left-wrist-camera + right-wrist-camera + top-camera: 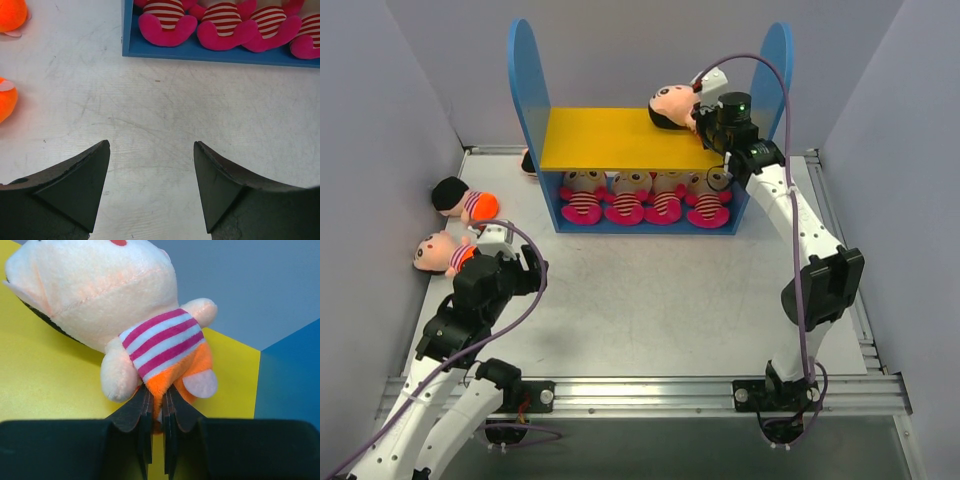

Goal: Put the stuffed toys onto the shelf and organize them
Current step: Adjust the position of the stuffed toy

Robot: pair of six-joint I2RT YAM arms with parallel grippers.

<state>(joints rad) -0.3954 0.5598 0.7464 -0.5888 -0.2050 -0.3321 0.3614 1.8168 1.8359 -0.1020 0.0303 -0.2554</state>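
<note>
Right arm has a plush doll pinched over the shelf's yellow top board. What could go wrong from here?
1. The right gripper is shut on only a tuft of the orange bottom of the peach-headed, striped plush doll; the big head could pull it free.
2. The doll is held flat at the right end of the yellow upper board, near the blue side panel; released so, it may stay toppled, not seated.

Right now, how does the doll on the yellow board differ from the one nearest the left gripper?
The board doll lies on the yellow board; the near doll lies on the table by the left wall. The right gripper is shut on the board doll's orange bottom; the near doll lies free, the left gripper open beside it. Both have peach heads and orange bottoms.
</note>
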